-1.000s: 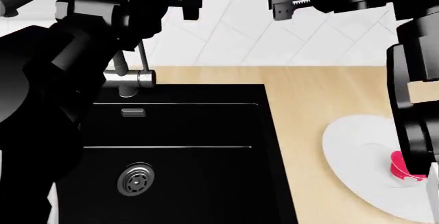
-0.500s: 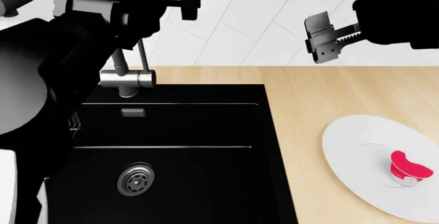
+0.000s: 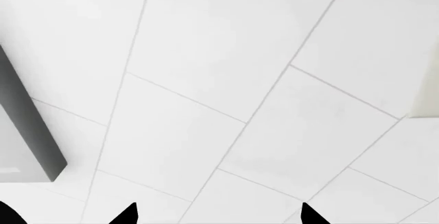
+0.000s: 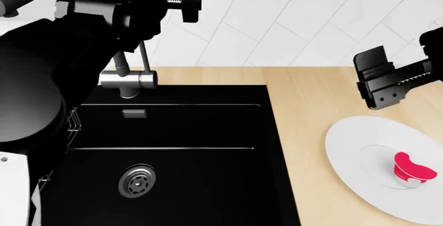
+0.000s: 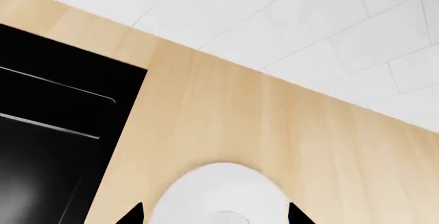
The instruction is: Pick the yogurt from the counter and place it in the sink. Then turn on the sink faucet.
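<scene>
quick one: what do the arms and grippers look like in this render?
Both arms are bulky, matte black with rounded housings. The left gripper has a grey metal body, a toothed rack bar and a black round knob. The right gripper is dark grey, blocky, with ribbed finger faces and a toothed rail. No cables or markings visible. In the wrist views only black pointed fingertips show.

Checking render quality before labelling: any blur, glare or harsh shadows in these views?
Head view: flat, even light; the yogurt and plate are sharp, the sink near featureless black. Left wrist view: mostly crisp white tiles. Right wrist view: counter evenly lit, no glare.
</scene>
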Controlling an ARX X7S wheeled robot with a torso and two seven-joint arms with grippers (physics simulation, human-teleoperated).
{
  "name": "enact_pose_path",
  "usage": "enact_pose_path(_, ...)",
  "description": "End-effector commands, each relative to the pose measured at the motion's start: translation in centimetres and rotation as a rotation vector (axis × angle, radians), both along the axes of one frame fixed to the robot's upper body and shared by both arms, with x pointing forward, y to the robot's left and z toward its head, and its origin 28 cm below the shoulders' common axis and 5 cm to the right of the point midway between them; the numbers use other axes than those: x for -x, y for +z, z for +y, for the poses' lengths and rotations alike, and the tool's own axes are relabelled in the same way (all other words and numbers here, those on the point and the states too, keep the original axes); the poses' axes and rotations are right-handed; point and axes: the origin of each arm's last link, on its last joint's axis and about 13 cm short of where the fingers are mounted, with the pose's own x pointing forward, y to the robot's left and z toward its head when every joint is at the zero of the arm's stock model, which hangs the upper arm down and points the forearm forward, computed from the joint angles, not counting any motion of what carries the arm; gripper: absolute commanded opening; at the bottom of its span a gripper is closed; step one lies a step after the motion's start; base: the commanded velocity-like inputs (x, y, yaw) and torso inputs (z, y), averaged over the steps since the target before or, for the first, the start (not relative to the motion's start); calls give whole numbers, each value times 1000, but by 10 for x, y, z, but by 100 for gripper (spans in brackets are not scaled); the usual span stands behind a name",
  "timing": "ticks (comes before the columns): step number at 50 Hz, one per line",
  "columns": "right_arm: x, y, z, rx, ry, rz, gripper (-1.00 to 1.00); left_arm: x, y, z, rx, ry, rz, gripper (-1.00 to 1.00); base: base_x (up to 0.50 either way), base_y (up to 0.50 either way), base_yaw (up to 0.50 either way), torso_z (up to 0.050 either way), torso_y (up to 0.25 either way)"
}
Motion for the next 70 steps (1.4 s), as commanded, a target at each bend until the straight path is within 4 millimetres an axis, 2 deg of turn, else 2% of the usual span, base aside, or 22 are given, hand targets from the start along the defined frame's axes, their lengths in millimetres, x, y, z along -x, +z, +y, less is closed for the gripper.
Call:
enact_pose_path(1, 23, 1, -6, -26, -12, 47, 100, 0, -1, 1, 3, 1, 2, 100, 0, 0, 0, 0, 0)
enact_pose_path(6, 26, -2, -12, -33, -44, 48, 100, -1, -3, 2, 6, 6, 7, 100, 0, 0, 0, 0, 0)
enact_pose_path(32, 23, -46, -41, -72, -133, 121, 100, -1, -7, 4, 9, 7, 14, 100, 0, 0, 0, 0, 0)
enact_pose_path(63, 16, -66, -61, -160, -242, 148, 100, -3, -14, 7, 11, 16, 28, 100, 0, 0, 0, 0, 0)
enact_pose_path(70, 11, -76, -65, -182, -262, 150, 100, -3, -15, 7, 8, 14, 30, 100, 0, 0, 0, 0, 0)
